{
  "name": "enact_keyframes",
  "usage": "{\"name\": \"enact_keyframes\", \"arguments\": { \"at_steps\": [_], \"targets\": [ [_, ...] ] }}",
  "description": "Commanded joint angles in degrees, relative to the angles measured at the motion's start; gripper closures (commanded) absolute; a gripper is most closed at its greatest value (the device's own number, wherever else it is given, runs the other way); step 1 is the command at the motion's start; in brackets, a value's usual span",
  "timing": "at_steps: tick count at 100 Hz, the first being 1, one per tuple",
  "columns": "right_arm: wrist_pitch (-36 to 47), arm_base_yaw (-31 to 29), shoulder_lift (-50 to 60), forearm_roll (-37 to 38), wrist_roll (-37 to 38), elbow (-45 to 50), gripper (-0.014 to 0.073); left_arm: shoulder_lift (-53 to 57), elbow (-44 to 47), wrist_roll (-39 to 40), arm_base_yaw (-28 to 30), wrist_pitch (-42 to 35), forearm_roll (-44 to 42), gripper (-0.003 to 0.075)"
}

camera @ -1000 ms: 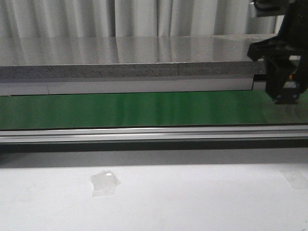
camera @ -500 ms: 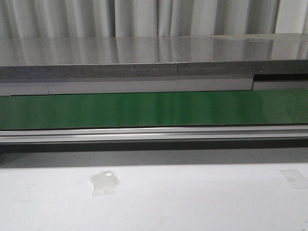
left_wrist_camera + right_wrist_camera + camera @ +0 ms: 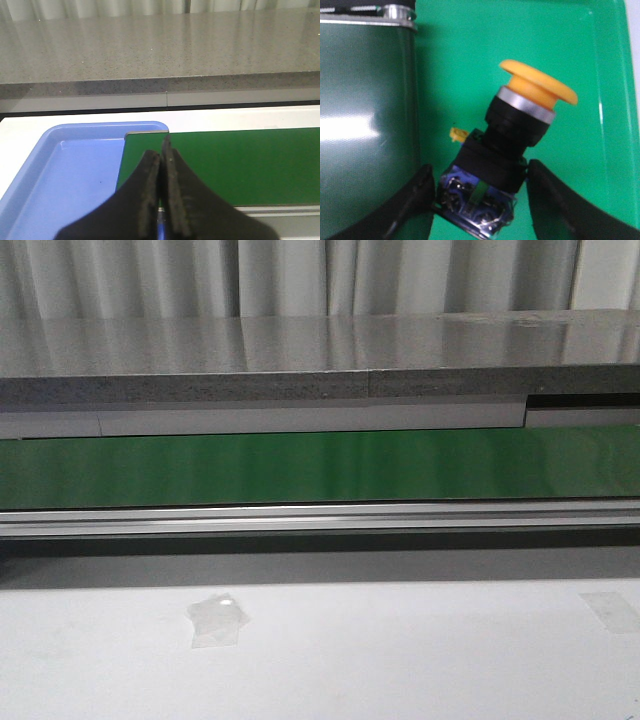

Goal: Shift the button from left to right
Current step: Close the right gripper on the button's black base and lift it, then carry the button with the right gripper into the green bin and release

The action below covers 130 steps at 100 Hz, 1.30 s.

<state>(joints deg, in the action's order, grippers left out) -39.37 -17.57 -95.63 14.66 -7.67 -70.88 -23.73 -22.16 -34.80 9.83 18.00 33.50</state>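
The button (image 3: 538, 87), with a yellow-orange mushroom cap, a black body and a pale bluish contact block, shows only in the right wrist view. It is tilted between the fingers of my right gripper (image 3: 480, 172), which is shut on its lower body. It is held above a bright green tray (image 3: 465, 55). My left gripper (image 3: 161, 152) is shut and empty, above the place where the blue tray (image 3: 75, 175) meets the end of the green belt (image 3: 240, 165). Neither gripper shows in the front view.
The green conveyor belt (image 3: 320, 468) runs across the front view with a metal rail (image 3: 320, 518) before it and a grey stone counter (image 3: 300, 350) behind. A crumpled piece of clear tape (image 3: 217, 620) lies on the white table. The belt's end and roller (image 3: 395, 12) border the green tray.
Earlier the right arm hung at the upper right of the front view. It has since gone out of that view to the right.
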Motion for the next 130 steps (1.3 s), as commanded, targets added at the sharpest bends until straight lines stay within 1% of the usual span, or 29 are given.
{"name": "enact_keyframes", "arguments": {
  "at_steps": [1, 26, 44, 65, 84, 116, 121, 130],
  "targets": [
    [3.0, -0.3, 0.0, 1.3, -2.0, -1.7, 0.0431, -0.3, -1.5, 0.0, -0.4, -3.9, 1.3, 0.0740],
    [4.0, -2.4, -4.3, 1.4, -2.2, -1.7, 0.0431, -0.3, -1.5, 0.0, -0.4, -3.9, 1.3, 0.0740],
    [5.0, -4.0, -4.9, -0.1, -2.2, -1.7, 0.0431, -0.3, -1.5, 0.0, -0.4, -3.9, 1.3, 0.0740],
    [5.8, -4.0, -4.9, -0.5, -2.2, -1.7, 0.0426, -0.3, -1.5, 0.0, -0.4, -3.9, 1.3, 0.0740],
    [6.0, -4.0, -4.9, -0.7, -2.2, -1.7, 0.0365, -0.3, -1.5, 0.0, -0.4, -3.9, 1.3, 0.0740],
    [6.0, -4.0, -4.9, -2.6, -2.2, -1.7, 0.0362, -0.3, -1.5, 0.0, -0.4, -3.9, 1.3, 0.0740],
    [6.0, -4.0, -4.9, -2.6, -2.2, -1.7, 0.0340, -0.3, -1.5, 0.0, -0.4, -3.9, 1.3, 0.0740],
    [6.0, -4.0, -4.9, -2.6, -2.2, -1.7, 0.0274, -0.3, -1.5, 0.0, -0.4, -3.9, 1.3, 0.0740]
  ]
}}
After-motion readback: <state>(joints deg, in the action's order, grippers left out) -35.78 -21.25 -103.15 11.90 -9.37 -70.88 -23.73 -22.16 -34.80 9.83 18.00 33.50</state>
